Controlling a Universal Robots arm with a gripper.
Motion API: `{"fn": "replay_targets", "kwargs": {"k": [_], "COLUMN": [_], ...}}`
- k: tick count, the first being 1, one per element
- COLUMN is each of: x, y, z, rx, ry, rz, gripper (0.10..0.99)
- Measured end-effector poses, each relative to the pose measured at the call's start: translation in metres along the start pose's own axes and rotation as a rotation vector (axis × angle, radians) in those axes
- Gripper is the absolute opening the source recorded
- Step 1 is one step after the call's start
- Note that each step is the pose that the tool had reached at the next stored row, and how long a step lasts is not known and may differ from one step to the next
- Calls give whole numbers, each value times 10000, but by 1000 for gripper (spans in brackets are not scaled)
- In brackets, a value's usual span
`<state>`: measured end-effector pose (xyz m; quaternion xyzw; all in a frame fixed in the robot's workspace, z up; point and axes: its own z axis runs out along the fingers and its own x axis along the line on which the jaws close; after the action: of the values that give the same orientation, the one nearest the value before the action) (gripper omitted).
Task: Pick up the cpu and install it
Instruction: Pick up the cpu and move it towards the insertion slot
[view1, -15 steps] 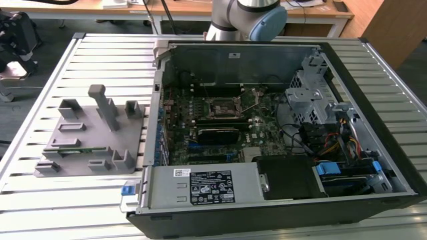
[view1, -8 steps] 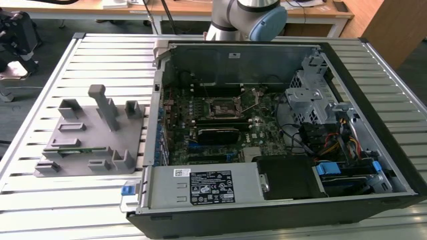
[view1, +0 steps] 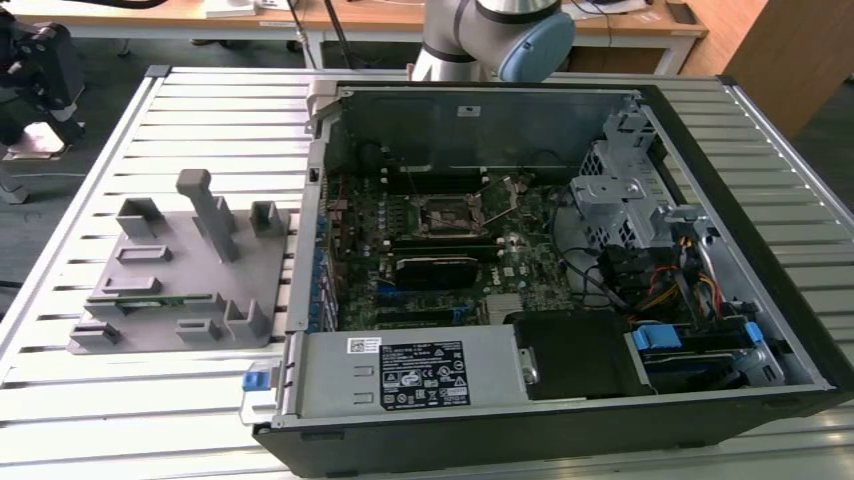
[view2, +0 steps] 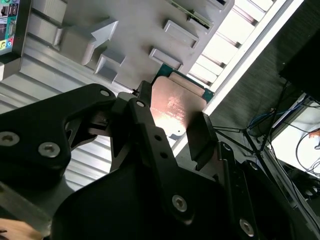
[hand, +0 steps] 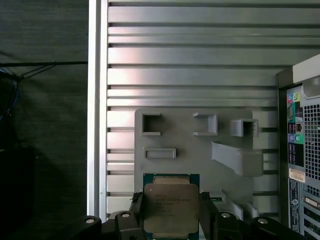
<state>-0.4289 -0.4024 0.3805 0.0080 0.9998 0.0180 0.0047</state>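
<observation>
The cpu (hand: 170, 206), a flat square chip with a silvery top and green rim, sits between my two black fingers (hand: 137, 210), and my gripper (hand: 171, 212) is shut on it. In the second wrist view the cpu (view2: 175, 106) shows the same grip, with my gripper (view2: 175, 127) clamped on two opposite edges. It hangs well above the grey fixture block (hand: 200, 150) on the slatted table. The black-framed motherboard socket (view1: 447, 212) lies inside the open computer case (view1: 561, 400), with its lever raised.
In the exterior view the grey fixture block (view1: 187, 270), with upright posts, stands at that view's left of the case. The slatted table (view1: 120, 400) ends close beside it. The arm's base (view1: 487, 40) stands behind the case. Cables and a drive cage (view1: 621, 190) fill the case's right side.
</observation>
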Motion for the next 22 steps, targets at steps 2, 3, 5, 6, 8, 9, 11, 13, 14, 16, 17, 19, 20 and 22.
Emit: {"fn": "replay_targets", "kwargs": {"k": [2, 3, 5, 6, 8, 9, 11, 13, 14, 16, 17, 19, 20, 22], "x": [-21, -34, -62, -77, -100, -106, -108, -117, -124, -144, -158, -182, -187, -192], "y": [0, 1, 1, 1, 1, 2, 2, 2, 2, 3, 3, 3, 4, 5], "z": [1, 0, 1, 1, 2, 1, 1, -4, -6, -10, -10, -14, -17, -33], "rx": [0, 0, -1, 0, 0, 0, 0, 0, -1, 0, 0, 0, 0, 1], "ry": [-1, 0, -1, -2, -1, -1, -1, 0, -1, 0, -1, 0, -1, 0], "rz": [0, 0, 1, 0, -1, 0, 2, -1, -1, 0, -1, -1, 0, 1], "gripper": [525, 525, 525, 525, 525, 525, 525, 525, 525, 525, 525, 525, 525, 525]}}
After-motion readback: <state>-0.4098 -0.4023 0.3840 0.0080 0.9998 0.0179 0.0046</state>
